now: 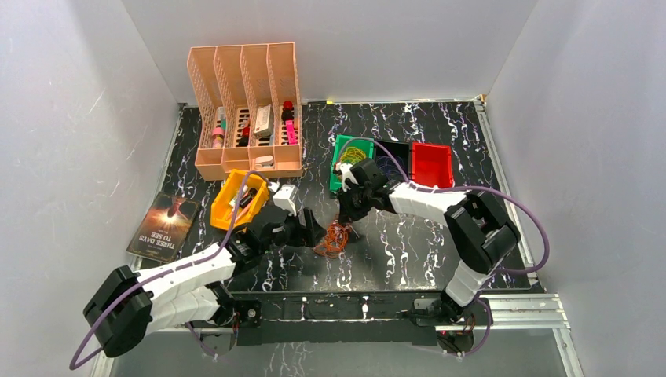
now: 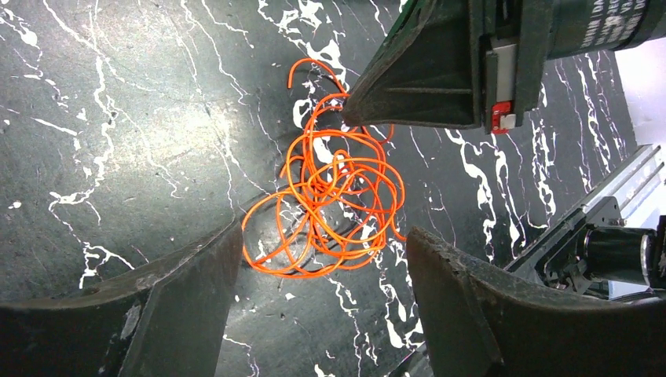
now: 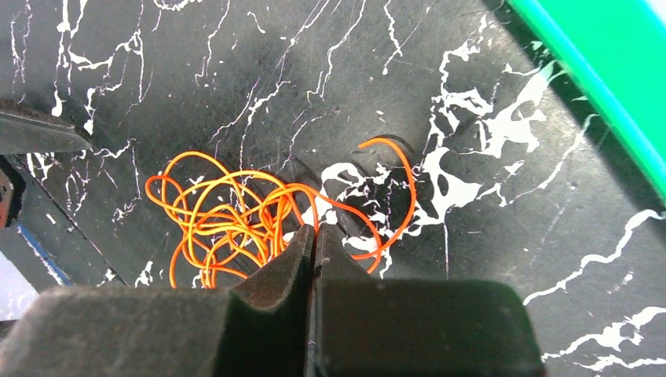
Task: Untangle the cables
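A tangle of thin orange cables lies on the black marble table between both arms. In the left wrist view the tangle sits between and just beyond the wide-open jaws of my left gripper, which hold nothing. My right gripper is shut, with one orange strand running into its tips at the tangle's edge. From above, the left gripper is left of the tangle and the right gripper just behind it. Yellow cables lie in a green bin. Blue-purple cables lie in a dark bin.
A red bin stands right of the dark bin. A peach file organiser with small items stands at the back left. A yellow bin and a book lie at the left. The green bin's edge is near my right gripper.
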You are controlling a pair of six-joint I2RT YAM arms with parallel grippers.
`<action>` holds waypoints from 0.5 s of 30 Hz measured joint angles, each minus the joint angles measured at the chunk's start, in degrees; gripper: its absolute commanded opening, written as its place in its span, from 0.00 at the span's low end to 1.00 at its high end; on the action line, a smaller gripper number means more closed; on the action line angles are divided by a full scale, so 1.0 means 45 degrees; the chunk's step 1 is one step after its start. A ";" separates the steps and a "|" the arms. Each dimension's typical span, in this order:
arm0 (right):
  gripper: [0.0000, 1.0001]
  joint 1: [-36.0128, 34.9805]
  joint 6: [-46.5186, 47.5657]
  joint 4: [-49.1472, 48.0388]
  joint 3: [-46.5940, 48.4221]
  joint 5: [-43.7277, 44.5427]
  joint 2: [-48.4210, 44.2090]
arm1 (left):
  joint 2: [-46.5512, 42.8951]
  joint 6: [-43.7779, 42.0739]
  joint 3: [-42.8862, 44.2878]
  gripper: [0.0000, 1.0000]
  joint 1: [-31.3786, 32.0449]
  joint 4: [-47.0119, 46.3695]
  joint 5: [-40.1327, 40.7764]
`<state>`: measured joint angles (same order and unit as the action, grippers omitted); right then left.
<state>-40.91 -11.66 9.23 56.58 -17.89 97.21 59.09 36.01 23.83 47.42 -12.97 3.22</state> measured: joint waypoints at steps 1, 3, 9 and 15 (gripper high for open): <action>0.03 0.0000 0.0005 0.0029 0.0000 0.0097 -0.0063 | -0.0019 -0.0019 0.0000 0.77 0.0000 0.0015 0.0005; 0.01 -0.0015 -0.0005 0.0053 -0.0029 0.0345 -0.0345 | -0.0078 -0.0151 0.0005 0.80 0.0000 0.0151 0.0083; 0.00 -0.0015 -0.0034 -0.0019 -0.0053 0.0811 -0.2399 | -0.0461 -0.0840 0.0097 0.98 -0.0015 0.0743 0.0311; 0.00 -0.0010 -0.0034 0.0015 -0.0053 0.0826 -0.3463 | -0.1462 -0.1506 0.0126 0.98 -0.0092 0.0559 0.0500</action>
<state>-40.95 -11.81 9.30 56.34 -14.17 81.62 52.51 29.23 24.40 47.00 -10.46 5.48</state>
